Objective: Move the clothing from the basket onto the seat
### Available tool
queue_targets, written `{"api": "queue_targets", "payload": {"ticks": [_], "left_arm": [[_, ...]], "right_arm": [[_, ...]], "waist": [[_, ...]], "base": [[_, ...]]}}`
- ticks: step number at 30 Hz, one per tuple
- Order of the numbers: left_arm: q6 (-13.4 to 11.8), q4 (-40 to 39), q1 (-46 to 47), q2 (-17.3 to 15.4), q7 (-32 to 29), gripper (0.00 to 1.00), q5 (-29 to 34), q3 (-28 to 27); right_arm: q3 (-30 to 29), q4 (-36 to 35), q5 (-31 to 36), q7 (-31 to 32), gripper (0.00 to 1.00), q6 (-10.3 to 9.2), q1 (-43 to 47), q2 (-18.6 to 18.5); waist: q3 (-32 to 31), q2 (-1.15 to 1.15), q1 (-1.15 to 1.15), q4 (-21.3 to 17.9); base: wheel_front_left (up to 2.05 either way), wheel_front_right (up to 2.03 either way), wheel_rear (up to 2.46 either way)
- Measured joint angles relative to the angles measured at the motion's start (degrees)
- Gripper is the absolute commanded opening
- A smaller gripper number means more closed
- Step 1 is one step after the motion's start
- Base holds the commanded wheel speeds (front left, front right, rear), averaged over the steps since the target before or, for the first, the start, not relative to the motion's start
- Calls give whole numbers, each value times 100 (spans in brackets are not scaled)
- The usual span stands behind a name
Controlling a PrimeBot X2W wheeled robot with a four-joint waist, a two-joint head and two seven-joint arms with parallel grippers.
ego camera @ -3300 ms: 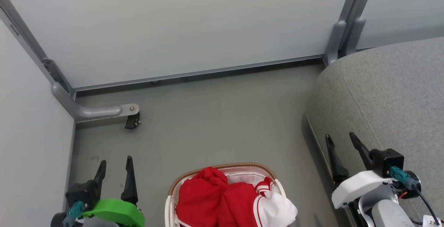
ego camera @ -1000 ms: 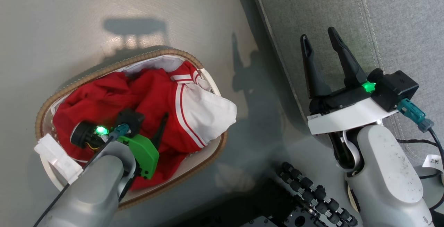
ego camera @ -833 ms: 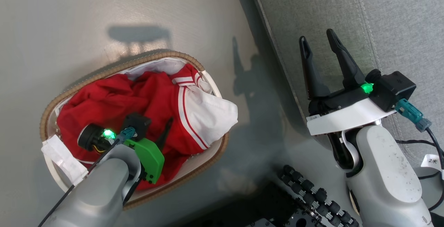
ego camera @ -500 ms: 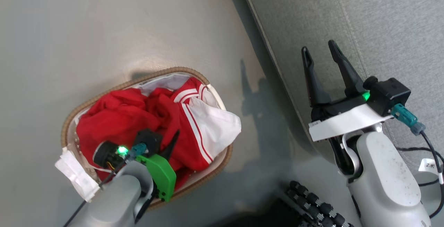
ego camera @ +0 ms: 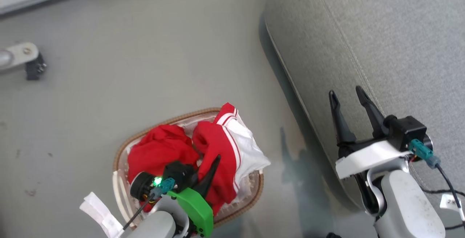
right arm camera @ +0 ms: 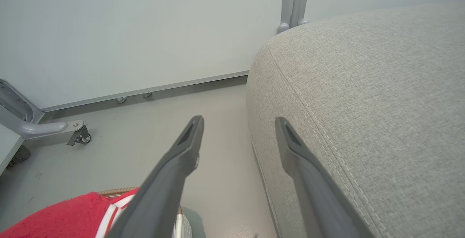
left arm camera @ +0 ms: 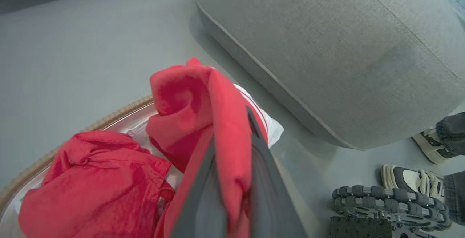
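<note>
The head view looks down from above the basket (ego camera: pixel 250 187), with the seat (ego camera: pixel 381 31) to its right. The left wrist view hangs close over the basket, facing the seat. The right wrist view, right of the basket, faces the wall (right arm camera: pixel 145 31). All share basket and seat.

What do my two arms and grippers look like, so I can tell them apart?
Both have two long, dark, tapering fingers. The left gripper has a bright green bracket, a glowing green lamp and a teal plug. The right gripper has a white bracket, a pale grey speckled forearm and a teal plug trailing a black cable.
</note>
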State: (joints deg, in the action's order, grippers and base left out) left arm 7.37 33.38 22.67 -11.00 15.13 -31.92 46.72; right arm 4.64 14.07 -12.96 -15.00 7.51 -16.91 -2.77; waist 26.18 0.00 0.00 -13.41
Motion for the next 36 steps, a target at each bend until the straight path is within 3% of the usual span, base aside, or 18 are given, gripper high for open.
{"api": "queue_targets", "payload": {"ticks": [18,28,36], "left_arm": [[1,-1736,-519,403,0,0,746,-1628],[0,-2228,-80,464,0,0,835,-1840],[0,-2365,-37,522,0,0,835,-1685]], "right_arm": [[7,307,163,0,100,0,1043,-5],[1024,538,461,0,100,0,1207,-4],[1984,587,637,0,100,0,484,-1]], "waist": [[-1779,0,0,698],[-2188,0,0,980],[-2253,0,0,1131]], "base": [[0,0,0],[0,0,0],[0,0,0]]}}
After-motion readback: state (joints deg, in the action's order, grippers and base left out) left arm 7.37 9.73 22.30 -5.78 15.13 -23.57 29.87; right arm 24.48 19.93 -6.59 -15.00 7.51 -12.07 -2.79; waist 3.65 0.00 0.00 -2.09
